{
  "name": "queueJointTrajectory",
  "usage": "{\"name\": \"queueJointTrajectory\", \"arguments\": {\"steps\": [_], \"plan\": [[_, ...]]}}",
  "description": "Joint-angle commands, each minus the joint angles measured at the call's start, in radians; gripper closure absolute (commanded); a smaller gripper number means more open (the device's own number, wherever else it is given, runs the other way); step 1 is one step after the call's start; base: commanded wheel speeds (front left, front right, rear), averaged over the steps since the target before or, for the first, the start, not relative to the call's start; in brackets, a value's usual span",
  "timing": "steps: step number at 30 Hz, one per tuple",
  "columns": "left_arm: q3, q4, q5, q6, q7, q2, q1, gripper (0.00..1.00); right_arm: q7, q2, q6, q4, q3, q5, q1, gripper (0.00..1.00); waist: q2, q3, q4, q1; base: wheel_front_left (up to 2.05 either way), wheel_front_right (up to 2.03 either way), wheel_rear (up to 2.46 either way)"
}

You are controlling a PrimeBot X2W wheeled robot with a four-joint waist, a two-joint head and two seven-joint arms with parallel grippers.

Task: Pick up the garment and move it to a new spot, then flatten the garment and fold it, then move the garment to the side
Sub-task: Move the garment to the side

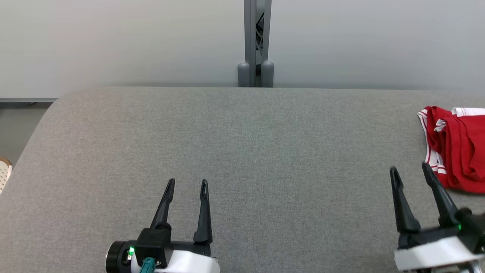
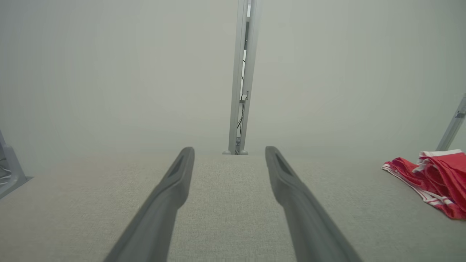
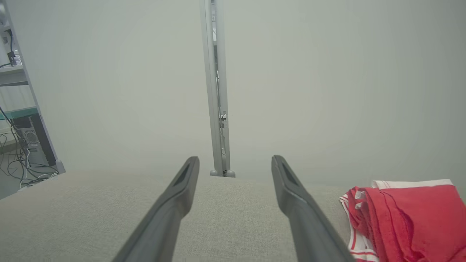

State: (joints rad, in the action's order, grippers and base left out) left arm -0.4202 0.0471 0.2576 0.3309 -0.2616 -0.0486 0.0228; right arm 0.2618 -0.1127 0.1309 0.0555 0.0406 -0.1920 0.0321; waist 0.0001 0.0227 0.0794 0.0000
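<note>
The garment (image 1: 456, 146) is red cloth with white stripes and a white band, lying bunched and folded at the right edge of the grey table (image 1: 242, 151). It also shows at the right in the left wrist view (image 2: 433, 178) and at the lower right in the right wrist view (image 3: 404, 218). My right gripper (image 1: 411, 172) is open just left of and nearer than the garment, apart from it, with nothing between its fingers (image 3: 291, 189). My left gripper (image 1: 187, 184) stands open over the near middle-left of the table, holding nothing, its fingers (image 2: 174, 182) spread.
A grey upright post (image 1: 257, 41) stands behind the table's far edge against a pale wall. A pale perforated object (image 1: 4, 172) sits off the table's left side. Shelving and cables (image 3: 22, 145) stand at the far left in the right wrist view.
</note>
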Motion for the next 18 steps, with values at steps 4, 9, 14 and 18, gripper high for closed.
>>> {"name": "queueJointTrajectory", "arguments": {"steps": [4,9,14,18], "plan": [[0.023,-0.002,-0.023,-0.025,-0.004,-0.004,-0.031,0.0,0.004,0.008,0.0,-0.026,-0.035,0.016,-0.087,0.0,-0.0001,-0.018,0.002,0.0,0.0,0.0,0.0],[0.046,-0.016,-0.063,-0.066,-0.004,-0.004,-0.063,0.0,0.004,0.023,0.0,-0.042,-0.048,0.041,-0.151,0.0,-0.0001,-0.028,-0.001,0.0,0.0,0.0,0.0],[0.068,-0.028,-0.071,-0.095,-0.004,-0.004,-0.095,0.0,0.004,0.036,0.0,-0.052,-0.036,0.047,-0.179,0.0,-0.0001,-0.035,-0.011,0.0,0.0,0.0,0.0],[0.074,-0.028,-0.064,-0.11,-0.004,-0.004,-0.106,0.0,0.004,0.04,0.0,-0.045,-0.031,0.05,-0.186,0.0,-0.0001,-0.042,-0.013,0.0,0.0,0.0,0.0]]}}
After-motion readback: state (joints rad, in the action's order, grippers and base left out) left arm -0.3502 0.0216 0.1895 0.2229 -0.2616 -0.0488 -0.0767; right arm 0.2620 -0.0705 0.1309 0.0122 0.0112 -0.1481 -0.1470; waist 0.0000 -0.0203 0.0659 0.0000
